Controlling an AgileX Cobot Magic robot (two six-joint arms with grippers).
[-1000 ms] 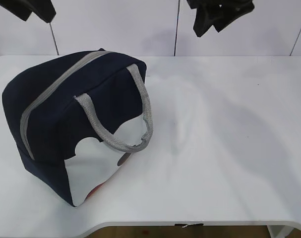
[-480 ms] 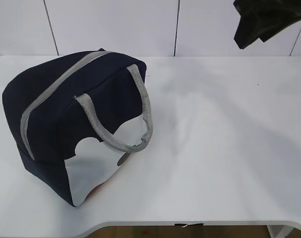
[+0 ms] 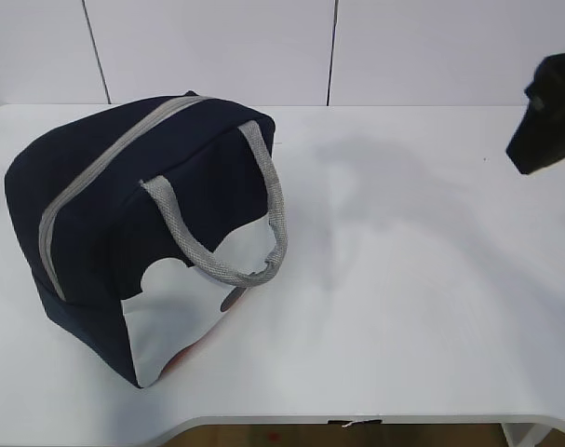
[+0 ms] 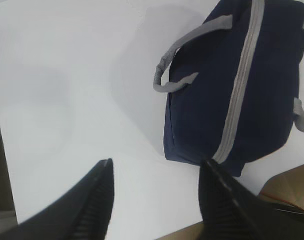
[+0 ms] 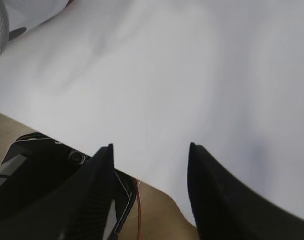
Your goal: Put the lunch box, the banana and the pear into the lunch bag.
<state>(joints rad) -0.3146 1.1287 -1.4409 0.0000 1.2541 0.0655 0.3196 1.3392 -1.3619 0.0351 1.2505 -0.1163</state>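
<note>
Both hands, left [image 4: 154, 200] and right [image 5: 149, 177], hang open and empty; the bag [image 3: 142, 233] sits zipped on the worktop [image 3: 422, 307]. I'd say finished; keep clear of the handles.

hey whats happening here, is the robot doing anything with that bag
Nothing is being handled right now. The navy lunch bag sits alone on the white table, its grey zipper strip apparently closed. No lunch box, banana or pear is in sight. The left pincer and right pincer are both open and empty, off the bag.
</note>
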